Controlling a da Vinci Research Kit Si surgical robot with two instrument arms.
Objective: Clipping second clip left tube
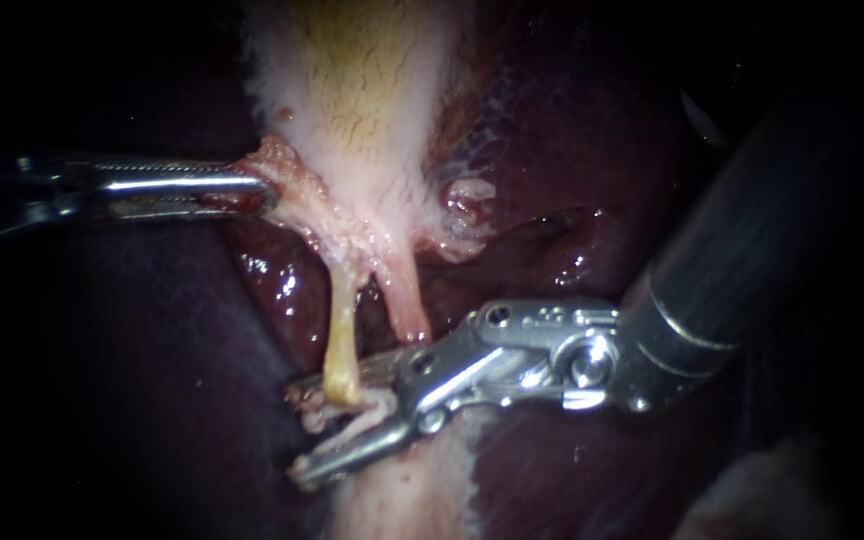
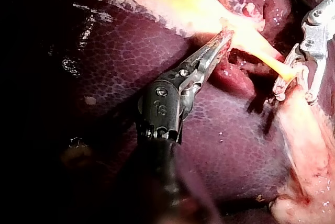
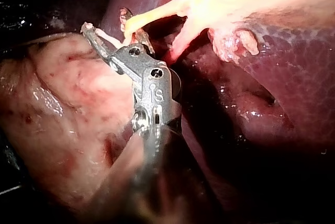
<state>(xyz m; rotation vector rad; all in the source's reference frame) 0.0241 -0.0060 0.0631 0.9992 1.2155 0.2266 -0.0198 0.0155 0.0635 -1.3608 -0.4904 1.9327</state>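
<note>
The gallbladder [image 1: 352, 90] hangs pale and yellowish over the dark liver [image 1: 132, 330]. Two tubes run down from it: the thin yellow left tube [image 1: 340, 335] and the pink right tube [image 1: 407, 300]. My left instrument [image 1: 252, 190] comes in level from the left, its jaws shut on the gallbladder's ragged lower edge [image 1: 277, 165]. My right instrument [image 1: 297, 430] reaches in from the right with its jaws open around the left tube's lower end. A whitish strand [image 1: 352, 408] lies across the gap. The left wrist view shows that tube [image 2: 277, 67] running down between the right instrument's jaws [image 2: 294, 97].
A pale fatty band [image 1: 422, 490] runs under the right instrument's jaws and shows broad and pink beside its shaft [image 3: 63, 119] in the right wrist view. A small torn nub [image 1: 469, 200] sits beside the right tube. The liver [image 2: 115, 51] surrounds everything.
</note>
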